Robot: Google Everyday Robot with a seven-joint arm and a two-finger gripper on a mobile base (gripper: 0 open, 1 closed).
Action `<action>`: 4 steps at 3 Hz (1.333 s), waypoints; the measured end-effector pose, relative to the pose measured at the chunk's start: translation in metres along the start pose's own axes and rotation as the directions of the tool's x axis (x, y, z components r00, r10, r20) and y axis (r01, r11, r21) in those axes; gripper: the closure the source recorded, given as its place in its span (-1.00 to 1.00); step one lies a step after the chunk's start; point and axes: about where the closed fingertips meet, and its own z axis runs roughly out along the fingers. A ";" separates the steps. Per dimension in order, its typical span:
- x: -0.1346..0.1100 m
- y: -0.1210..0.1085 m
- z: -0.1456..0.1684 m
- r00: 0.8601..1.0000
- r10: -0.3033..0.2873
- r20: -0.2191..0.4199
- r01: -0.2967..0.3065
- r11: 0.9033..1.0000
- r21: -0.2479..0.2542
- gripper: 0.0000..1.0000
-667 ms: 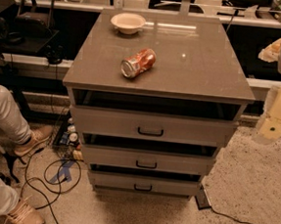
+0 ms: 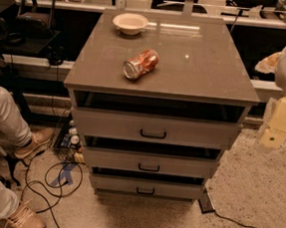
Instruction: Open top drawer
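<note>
Pincer [image 2: 280, 126] at right edge, beside cabinet, apart from top drawer [image 2: 107, 124]; released | top drawer directly under tabletop [image 2: 197, 70], black handle [image 2: 153, 134] at centre | can [image 2: 140, 64] lying on tabletop, bowl [image 2: 130, 23] behind it

Drawers: three, stacked: the top drawer [image 2: 112, 125], a middle drawer [image 2: 114, 159] and a bottom drawer [image 2: 117, 184].
Loop handles [image 2: 153, 134]: three, black, one at the centre of each drawer front.
Tabletop [image 2: 197, 70]: one, over the three drawers.
Can [image 2: 140, 64]: one, lying on its side on the tabletop.
Bowl [image 2: 130, 22]: one, near the far edge of the tabletop.
Gripper [image 2: 274, 132]: one, hanging at the right edge of the view, beside the drawers and apart from them.
Legs [image 2: 3, 111]: two, on the left.
Shoes [image 2: 35, 143]: two, one on each foot.
Cables [image 2: 36, 186]: at least two on the floor, one on each side of the drawers.
</note>
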 end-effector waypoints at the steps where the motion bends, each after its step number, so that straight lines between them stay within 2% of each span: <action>1: 0.011 -0.001 0.050 0.993 -0.067 0.092 0.072 0.996 -0.050 -1.00; 2: 0.013 0.010 0.110 0.964 -0.114 0.240 0.148 0.981 -0.128 -1.00; 3: 0.013 0.010 0.110 0.964 -0.114 0.240 0.148 0.981 -0.128 -1.00; 4: 0.014 0.008 0.118 0.955 -0.174 0.240 0.204 0.973 -0.108 -1.00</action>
